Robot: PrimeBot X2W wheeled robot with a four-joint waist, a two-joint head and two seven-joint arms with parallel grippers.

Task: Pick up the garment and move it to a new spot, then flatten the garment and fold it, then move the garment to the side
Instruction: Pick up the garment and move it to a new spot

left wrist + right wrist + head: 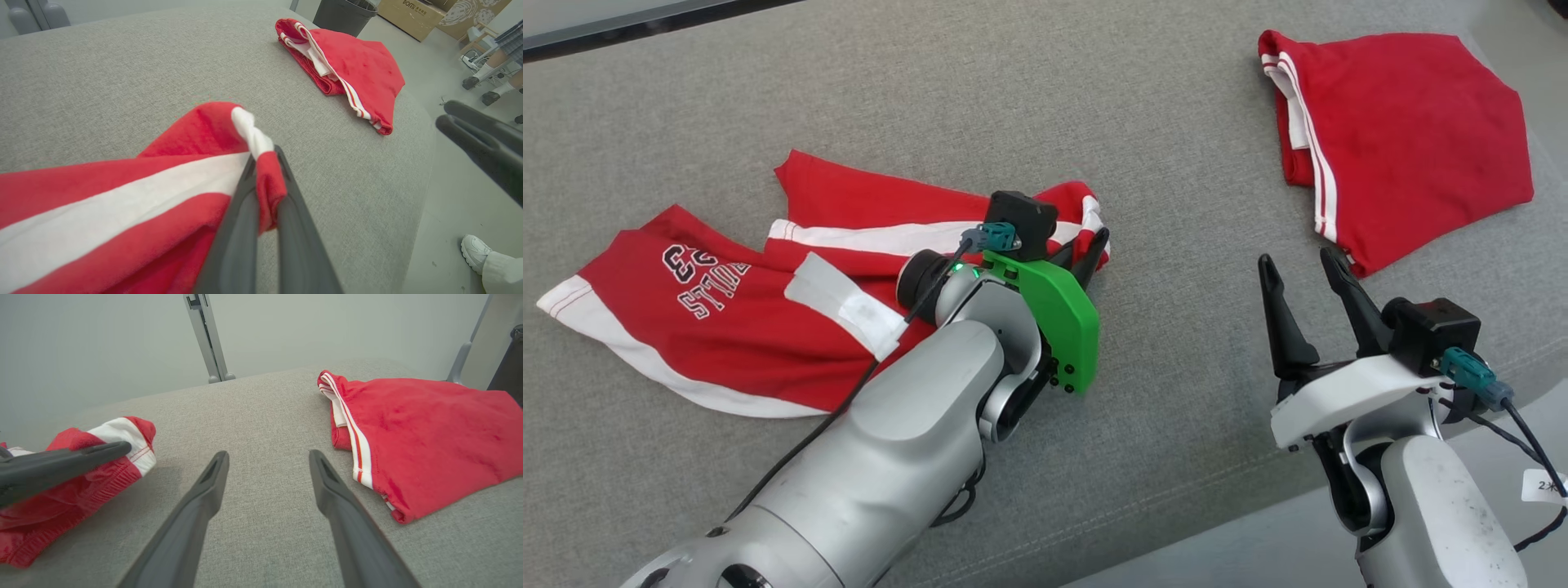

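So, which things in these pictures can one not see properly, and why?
Head view: the print on the spread garment runs under a fold, not readable whole.
Head view: the left arm covers the garment beside its fingers.
Head view: the paper tag is cut by the right edge.
Left wrist view: the person is cut off by the corner, past shoe and sock.

garment [727, 351] of soft matt cloth; grey surface [1094, 106] of coarse woven fabric; fingers [196, 506] smooth dark plastic.
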